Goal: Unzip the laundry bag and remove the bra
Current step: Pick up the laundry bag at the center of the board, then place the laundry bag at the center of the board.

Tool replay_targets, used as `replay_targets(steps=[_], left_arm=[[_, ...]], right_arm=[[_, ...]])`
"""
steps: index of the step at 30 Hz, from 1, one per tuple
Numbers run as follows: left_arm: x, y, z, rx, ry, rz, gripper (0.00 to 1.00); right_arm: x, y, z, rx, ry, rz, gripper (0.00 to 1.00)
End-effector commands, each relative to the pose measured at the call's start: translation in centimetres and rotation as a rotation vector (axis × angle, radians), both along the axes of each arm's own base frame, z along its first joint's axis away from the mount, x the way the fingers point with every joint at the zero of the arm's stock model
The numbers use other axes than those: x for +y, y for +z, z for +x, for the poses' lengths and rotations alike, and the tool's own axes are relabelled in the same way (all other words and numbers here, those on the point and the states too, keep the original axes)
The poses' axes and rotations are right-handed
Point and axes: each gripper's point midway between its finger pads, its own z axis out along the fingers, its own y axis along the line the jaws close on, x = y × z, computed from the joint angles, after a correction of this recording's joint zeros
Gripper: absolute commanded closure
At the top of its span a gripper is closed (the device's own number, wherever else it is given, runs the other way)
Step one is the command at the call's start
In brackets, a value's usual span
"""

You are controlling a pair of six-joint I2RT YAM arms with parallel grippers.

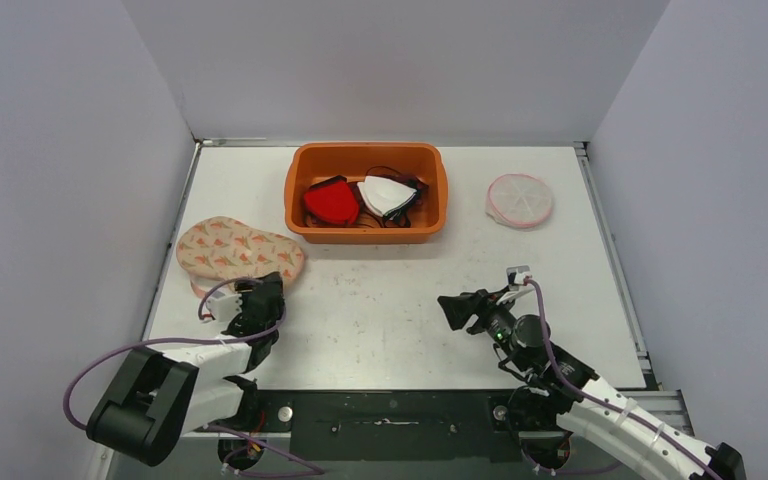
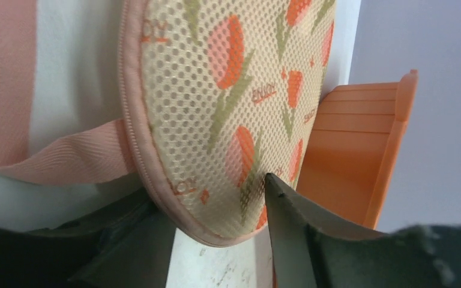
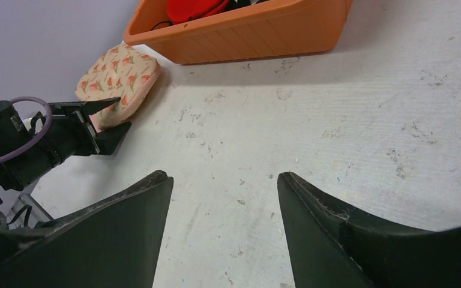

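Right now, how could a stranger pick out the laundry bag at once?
Start at the orange tub at the back of the white table. Left of it, before the left gripper, lies the laundry bag. Only it is beige mesh with orange flowers and pink edging.

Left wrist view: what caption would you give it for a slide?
Close-up: the left gripper straddles the zipper edge of the floral mesh laundry bag, orange bin behind.

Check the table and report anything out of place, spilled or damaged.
Nothing is spilled or broken. Two untidy spots: black straps lie tangled around the red piece and white piece in the orange tub, and the table is scuffed with dark marks. The flowered mesh bag lies flat near the left edge.
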Motion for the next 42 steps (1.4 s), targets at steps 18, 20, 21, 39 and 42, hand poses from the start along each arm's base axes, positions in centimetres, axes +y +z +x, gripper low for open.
replay_targets(steps=[18,20,21,39,42], left_arm=[[2.5,16.1,-4.5,-0.185,-0.155,0.324,1.0],[1.0,18.8,-4.5,-0.222,-0.261,0.362,1.0],[-0.1,20.0,-4.4,-0.236,-0.333,0.386,1.0],[-23.6,23.9,-15.7,-0.673,-1.831,0.471,1.0],[-24.2,20.9,-16.9,-0.655,-1.924,0.504,1.0]], right_arm=[[-0.7,7.2,-0.4,-0.108,0.016,-0.056,0.34],[-1.0,8.7,-0.3,-0.129,0.011,-0.093,0.34],[-1.2,9.1,-0.2,-0.134,0.006,-0.116,0.34],[-9.2,11.6,1.1,-0.045,-0.406,-0.134,0.31],[-9.8,12.9,0.2,-0.098,-0.399,-0.054,0.31]])
